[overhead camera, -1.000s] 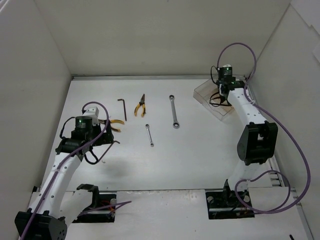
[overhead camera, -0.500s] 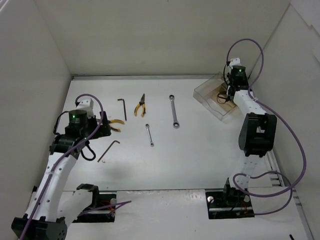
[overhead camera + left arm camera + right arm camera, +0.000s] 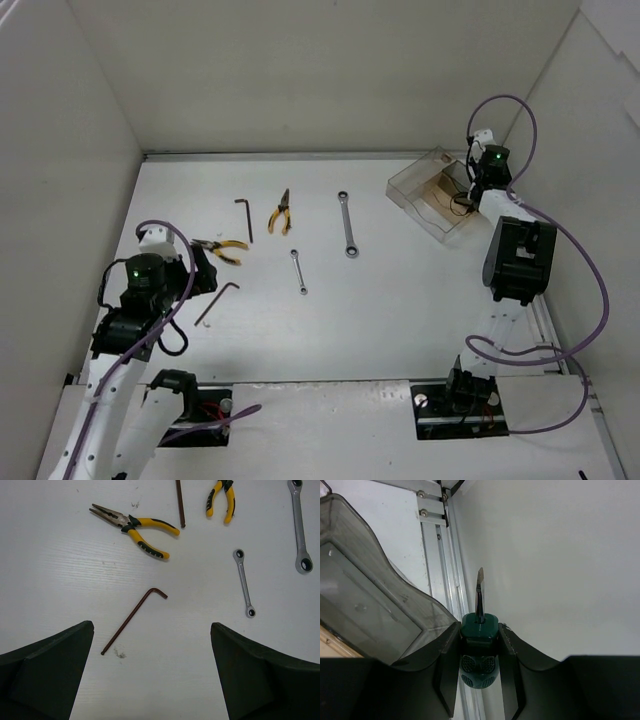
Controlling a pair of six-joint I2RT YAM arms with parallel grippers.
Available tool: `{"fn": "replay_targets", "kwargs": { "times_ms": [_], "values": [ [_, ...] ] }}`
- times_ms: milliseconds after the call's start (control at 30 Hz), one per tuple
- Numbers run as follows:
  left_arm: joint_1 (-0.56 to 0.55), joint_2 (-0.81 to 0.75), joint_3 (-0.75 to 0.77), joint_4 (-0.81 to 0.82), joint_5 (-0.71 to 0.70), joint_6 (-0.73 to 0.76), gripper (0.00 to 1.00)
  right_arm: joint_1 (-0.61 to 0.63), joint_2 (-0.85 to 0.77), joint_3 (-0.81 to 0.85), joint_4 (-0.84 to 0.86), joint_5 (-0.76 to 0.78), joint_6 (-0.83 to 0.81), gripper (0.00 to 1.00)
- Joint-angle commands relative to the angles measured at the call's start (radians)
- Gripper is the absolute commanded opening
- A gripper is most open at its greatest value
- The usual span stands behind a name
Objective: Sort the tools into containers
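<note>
My right gripper (image 3: 478,628) is shut on the stubby green-handled screwdriver (image 3: 479,666), blade pointing away, beside the right wall of the clear smoky box (image 3: 365,595). In the top view it (image 3: 470,195) hovers at the box's (image 3: 425,185) right end. My left gripper (image 3: 152,630) is open and empty above the table, near a thin L-shaped hex key (image 3: 134,621). Yellow-handled pliers (image 3: 135,526), a second pair of pliers (image 3: 221,497), another hex key (image 3: 179,502), a small wrench (image 3: 244,582) and a large wrench (image 3: 299,525) lie beyond it.
White walls close in the table on the left, back and right. An aluminium rail (image 3: 437,555) runs along the right edge next to the box. Purple cables loop over both arms. The right arm's elbow (image 3: 518,260) stands near the right wall.
My left arm has risen a little. My right arm has swung right to the box's right end with the screwdriver.
</note>
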Motion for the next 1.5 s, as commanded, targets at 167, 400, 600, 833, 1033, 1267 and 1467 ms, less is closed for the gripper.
{"fn": "replay_targets", "kwargs": {
  "times_ms": [167, 400, 600, 833, 1033, 1267, 1467],
  "values": [
    [-0.004, 0.058, -0.014, 0.108, 0.016, -0.015, 1.00, -0.015, 0.006, 0.085, 0.133, -0.121, -0.017, 0.00],
    [-0.004, 0.075, -0.030, 0.153, 0.016, -0.015, 1.00, -0.012, 0.041, 0.123, 0.125, -0.158, -0.021, 0.00],
    [-0.004, 0.121, -0.019, 0.177, 0.013, -0.008, 1.00, -0.010, 0.095, 0.157, 0.119, -0.189, -0.005, 0.05],
    [-0.004, 0.144, -0.027, 0.240, 0.034, 0.006, 1.00, -0.007, 0.147, 0.209, 0.104, -0.185, 0.004, 0.14],
    [-0.004, 0.177, -0.010, 0.236, 0.031, 0.006, 1.00, -0.004, 0.175, 0.243, 0.077, -0.192, 0.012, 0.23],
    [-0.004, 0.190, -0.002, 0.245, 0.034, -0.008, 1.00, 0.007, 0.192, 0.246, 0.070, -0.201, 0.033, 0.30],
    [-0.004, 0.173, -0.005, 0.229, 0.023, -0.008, 1.00, 0.020, 0.202, 0.249, 0.049, -0.225, 0.038, 0.32]
  ]
}}
